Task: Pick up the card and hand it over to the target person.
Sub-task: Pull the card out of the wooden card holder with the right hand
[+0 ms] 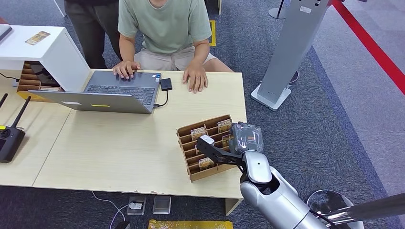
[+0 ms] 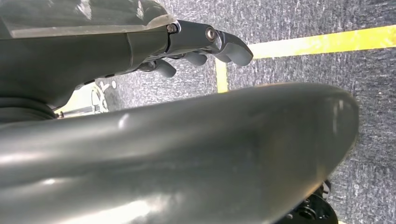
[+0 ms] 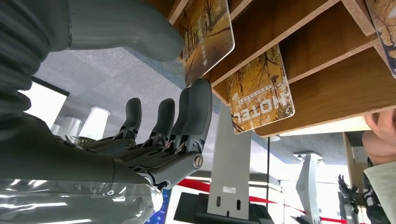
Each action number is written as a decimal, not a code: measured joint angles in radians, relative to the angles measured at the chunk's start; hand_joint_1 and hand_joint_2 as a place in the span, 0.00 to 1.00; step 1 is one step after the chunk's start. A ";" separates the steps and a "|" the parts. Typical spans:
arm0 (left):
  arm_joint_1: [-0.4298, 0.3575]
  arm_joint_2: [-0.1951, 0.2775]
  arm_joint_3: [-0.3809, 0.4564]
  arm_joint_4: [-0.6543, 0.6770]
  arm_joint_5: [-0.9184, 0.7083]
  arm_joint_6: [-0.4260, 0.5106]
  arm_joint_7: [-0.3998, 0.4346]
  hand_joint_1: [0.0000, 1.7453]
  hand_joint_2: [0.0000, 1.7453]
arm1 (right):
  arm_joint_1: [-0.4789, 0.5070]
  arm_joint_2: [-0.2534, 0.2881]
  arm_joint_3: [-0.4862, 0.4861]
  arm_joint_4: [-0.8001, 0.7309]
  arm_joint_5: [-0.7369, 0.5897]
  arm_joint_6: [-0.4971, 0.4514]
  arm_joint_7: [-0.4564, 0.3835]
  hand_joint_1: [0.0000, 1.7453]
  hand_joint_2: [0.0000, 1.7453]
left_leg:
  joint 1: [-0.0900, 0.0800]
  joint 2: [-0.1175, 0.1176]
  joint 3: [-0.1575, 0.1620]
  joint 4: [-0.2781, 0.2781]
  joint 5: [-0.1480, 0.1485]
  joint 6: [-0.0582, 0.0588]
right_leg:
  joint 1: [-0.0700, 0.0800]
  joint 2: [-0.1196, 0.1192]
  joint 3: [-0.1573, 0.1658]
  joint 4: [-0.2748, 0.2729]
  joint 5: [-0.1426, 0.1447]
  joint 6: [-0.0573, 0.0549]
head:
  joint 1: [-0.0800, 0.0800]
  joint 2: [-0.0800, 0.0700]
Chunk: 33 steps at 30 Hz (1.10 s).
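Note:
A wooden card rack (image 1: 210, 173) stands near the table's front right edge, with several autumn-print cards in its slots. My right hand (image 1: 223, 149) reaches over it from the right. In the right wrist view, the thumb (image 3: 130, 30) and a dark finger (image 3: 196, 107) are near one card (image 3: 208, 37) that stands in its slot of the rack (image 3: 327, 74). A second card marked HOTEL (image 3: 259, 91) sits one slot over. A seated person in a green shirt (image 1: 165, 24) faces me across the table. My left hand (image 2: 205, 44) hangs over the carpet, holding nothing.
An open laptop (image 1: 110, 93) lies under the person's hand at the table's far side. A white box (image 1: 47, 47) and a black radio unit (image 1: 9, 138) stand at the left. Another person (image 1: 93, 24) stands behind. A grey pillar stand (image 1: 291, 52) rises right of the table.

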 joint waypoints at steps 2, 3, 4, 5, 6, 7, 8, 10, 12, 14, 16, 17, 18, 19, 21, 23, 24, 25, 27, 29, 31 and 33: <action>0.000 0.000 -0.002 0.000 -0.002 -0.001 0.000 0.00 0.00 | 0.001 0.001 -0.001 -0.004 0.000 0.001 0.000 0.53 1.00 | 0.000 0.000 0.000 0.000 0.000 0.000 | 0.000 0.000 0.000 0.000 0.000 0.000 | 0.000 0.000; 0.000 -0.001 -0.003 0.000 -0.004 -0.002 0.001 0.00 0.00 | 0.002 0.001 -0.001 -0.002 0.000 0.002 0.000 0.52 1.00 | 0.000 0.000 0.000 0.000 0.000 0.000 | 0.000 0.000 0.000 0.000 0.000 0.000 | 0.000 0.000; 0.000 -0.001 -0.005 0.001 -0.005 -0.003 0.002 0.00 0.00 | 0.002 0.002 -0.002 0.004 0.000 0.003 0.000 0.52 1.00 | 0.000 0.000 0.000 0.000 0.000 0.000 | 0.000 0.000 0.000 0.000 0.000 0.000 | 0.000 0.000; 0.000 -0.001 -0.006 0.001 -0.006 -0.005 0.002 0.00 0.00 | 0.002 0.005 -0.002 0.013 0.000 0.005 -0.002 0.52 1.00 | 0.000 0.000 0.000 0.000 0.000 0.000 | 0.000 0.000 0.000 0.000 0.000 0.000 | 0.000 0.000; 0.000 -0.002 -0.006 0.002 -0.007 -0.006 0.002 0.00 0.00 | 0.001 0.010 -0.002 0.025 0.000 0.006 -0.005 0.52 1.00 | 0.000 0.000 0.000 0.000 0.000 0.000 | 0.000 0.000 0.000 0.000 0.000 0.000 | 0.000 0.000; 0.000 -0.001 -0.007 0.002 -0.007 -0.007 0.002 0.00 0.00 | -0.001 0.014 -0.002 0.037 -0.001 0.006 -0.009 0.52 1.00 | 0.000 0.000 0.000 0.000 0.000 0.000 | 0.000 0.000 0.000 0.000 0.000 0.000 | 0.000 0.000; 0.000 -0.001 -0.007 0.002 -0.007 -0.008 0.002 0.00 0.00 | -0.003 0.020 -0.003 0.050 -0.001 0.004 -0.015 0.52 1.00 | 0.000 0.000 0.000 0.000 0.000 0.000 | 0.000 0.000 0.000 0.000 0.000 0.000 | 0.000 0.000; -0.001 0.000 -0.009 0.003 -0.009 -0.008 0.003 0.00 0.00 | -0.009 0.030 -0.006 0.069 -0.001 0.001 -0.024 0.52 1.00 | 0.000 0.001 0.000 0.000 0.000 0.000 | 0.000 0.000 0.000 0.000 0.000 0.000 | 0.000 0.000; -0.001 0.001 -0.013 0.002 -0.013 -0.009 0.005 0.00 0.00 | -0.014 0.032 -0.009 0.077 -0.001 0.000 -0.027 0.51 1.00 | 0.000 0.001 0.000 0.000 0.000 0.000 | 0.000 0.001 0.000 0.000 0.000 0.000 | 0.000 0.000; -0.001 0.002 -0.017 0.002 -0.017 -0.010 0.006 0.00 0.00 | -0.016 0.029 -0.011 0.076 -0.002 0.001 -0.028 0.51 1.00 | 0.000 0.001 0.000 0.000 0.000 0.000 | 0.000 0.001 0.000 0.000 0.000 0.000 | 0.000 0.000; -0.002 0.002 -0.020 0.002 -0.022 -0.010 0.006 0.00 0.00 | -0.014 0.023 -0.014 0.073 -0.003 0.001 -0.028 0.51 1.00 | 0.000 0.001 0.000 0.000 0.000 0.000 | 0.000 0.000 0.000 0.000 0.000 0.000 | 0.000 0.000; -0.002 0.002 -0.022 0.002 -0.024 -0.011 0.005 0.00 0.00 | -0.012 0.021 -0.015 0.071 -0.004 0.002 -0.027 0.51 1.00 | 0.000 0.001 0.000 0.000 0.000 0.000 | 0.000 0.000 0.000 0.000 0.000 0.000 | 0.000 0.000; -0.002 0.002 -0.023 0.003 -0.026 -0.011 0.004 0.00 0.00 | -0.009 0.019 -0.017 0.068 -0.005 0.003 -0.027 0.52 1.00 | 0.000 0.001 0.000 0.001 0.000 0.000 | 0.000 0.000 0.000 0.001 0.000 0.000 | 0.000 0.000; -0.002 0.002 -0.024 0.003 -0.027 -0.012 0.003 0.00 0.00 | -0.007 0.019 -0.018 0.066 -0.006 0.003 -0.026 0.52 1.00 | 0.000 0.000 0.000 0.000 0.000 0.000 | 0.000 0.000 0.000 0.000 0.000 0.000 | 0.000 0.000; -0.002 0.003 -0.026 0.004 -0.029 -0.014 0.002 0.00 0.00 | -0.004 0.019 -0.020 0.064 -0.008 0.005 -0.025 0.52 1.00 | 0.000 0.001 0.000 0.001 0.000 0.000 | 0.000 0.000 0.000 0.001 0.000 0.000 | 0.000 0.000; -0.002 0.005 -0.026 0.005 -0.029 -0.015 0.003 0.00 0.00 | -0.003 0.021 -0.020 0.063 -0.009 0.006 -0.025 0.52 1.00 | 0.000 0.000 0.000 0.001 0.000 0.000 | 0.000 0.000 0.000 0.000 0.000 0.000 | 0.000 0.000; -0.002 0.006 -0.024 0.005 -0.027 -0.016 0.003 0.00 0.00 | -0.002 0.024 -0.019 0.064 -0.009 0.007 -0.025 0.52 1.00 | 0.000 0.000 0.000 0.001 0.000 0.000 | 0.000 0.000 0.000 0.000 0.000 0.000 | 0.000 0.000; -0.002 0.006 -0.021 0.006 -0.025 -0.016 0.004 0.00 0.00 | -0.002 0.029 -0.018 0.066 -0.009 0.008 -0.025 0.53 1.00 | 0.000 0.001 0.000 0.000 0.000 0.000 | 0.000 0.000 0.000 0.000 0.000 0.000 | 0.000 0.000; -0.001 0.007 -0.016 0.006 -0.021 -0.017 0.006 0.00 0.00 | -0.003 0.037 -0.015 0.070 -0.008 0.010 -0.026 0.53 1.00 | 0.000 0.001 0.000 0.000 0.000 0.000 | 0.000 0.000 0.000 0.000 0.000 0.000 | 0.000 0.000; -0.001 0.007 -0.012 0.006 -0.017 -0.016 0.006 0.00 0.00 | -0.006 0.042 -0.011 0.073 -0.009 0.011 -0.029 0.55 1.00 | 0.000 0.001 0.000 0.000 0.000 0.000 | 0.000 0.001 -0.001 0.000 0.000 0.000 | 0.000 0.000; 0.000 0.007 -0.005 0.006 -0.012 -0.015 0.008 0.00 0.00 | -0.011 0.047 -0.006 0.079 -0.012 0.012 -0.035 0.57 1.00 | 0.000 0.001 0.000 0.001 0.000 0.000 | 0.000 0.000 -0.001 0.001 0.000 0.000 | 0.000 0.000; 0.000 0.007 0.002 0.006 -0.007 -0.012 0.011 0.00 0.00 | -0.019 0.053 -0.001 0.088 -0.016 0.012 -0.044 0.58 1.00 | 0.000 0.002 0.000 0.001 0.000 0.000 | 0.000 0.001 -0.001 0.001 0.000 0.000 | 0.000 0.000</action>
